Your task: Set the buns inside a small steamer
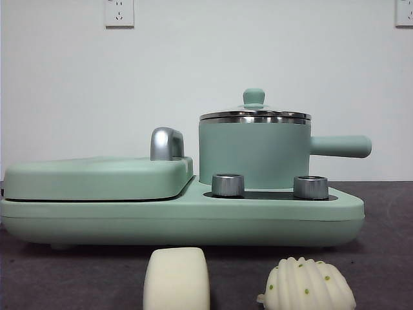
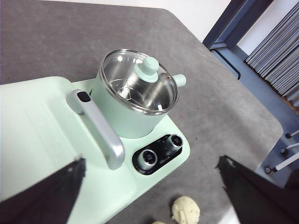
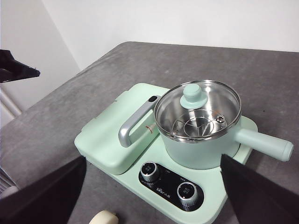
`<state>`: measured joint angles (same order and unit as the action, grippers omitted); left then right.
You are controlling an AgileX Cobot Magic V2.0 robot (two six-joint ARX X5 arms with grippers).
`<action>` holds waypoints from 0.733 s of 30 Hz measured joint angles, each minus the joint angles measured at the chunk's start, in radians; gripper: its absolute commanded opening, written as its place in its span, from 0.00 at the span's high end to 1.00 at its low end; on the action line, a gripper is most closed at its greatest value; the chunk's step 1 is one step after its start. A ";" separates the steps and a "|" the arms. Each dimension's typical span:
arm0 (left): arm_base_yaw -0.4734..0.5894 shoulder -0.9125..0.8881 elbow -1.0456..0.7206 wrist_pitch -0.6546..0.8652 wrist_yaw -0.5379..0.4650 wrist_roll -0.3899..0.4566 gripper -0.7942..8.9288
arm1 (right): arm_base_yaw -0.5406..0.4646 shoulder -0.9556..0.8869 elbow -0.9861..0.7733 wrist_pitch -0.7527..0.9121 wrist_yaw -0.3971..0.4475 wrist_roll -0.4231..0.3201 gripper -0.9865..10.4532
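The smooth bun [image 1: 176, 279] and the ridged bun [image 1: 308, 285] lie untouched on the bench [image 1: 387, 258], below and ahead of both raised tools. The small steamer [image 1: 253, 152] is closed by its lid [image 1: 254, 115]; only a rack, seemingly, is inside. Left tool [image 2: 152, 186] and right tool [image 3: 152, 186] are held apart, empty. Lifting the lid is judged next.

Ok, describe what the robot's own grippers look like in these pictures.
Little shows. The left gripper has two flat, matte black jaws with angular, wedge-like tips. The right gripper looks the same: two plain black wedges. No cables or markings are visible. The front view shows neither arm.
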<state>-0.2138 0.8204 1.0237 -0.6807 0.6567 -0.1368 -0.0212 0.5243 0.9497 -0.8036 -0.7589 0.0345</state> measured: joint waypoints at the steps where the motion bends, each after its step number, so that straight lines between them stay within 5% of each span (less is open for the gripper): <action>1: -0.005 0.005 0.001 0.008 0.000 -0.009 0.37 | 0.000 0.000 0.000 0.000 0.000 0.005 0.51; 13: -0.105 0.319 0.281 -0.046 0.001 -0.038 0.38 | 0.000 0.000 0.000 0.000 -0.036 0.034 0.51; 22: -0.225 0.660 0.596 -0.197 -0.009 0.027 0.38 | 0.000 0.000 0.000 0.000 -0.050 0.034 0.51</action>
<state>-0.4393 1.4803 1.6196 -0.8780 0.6479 -0.1097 -0.0212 0.5243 0.9497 -0.8036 -0.8089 0.0689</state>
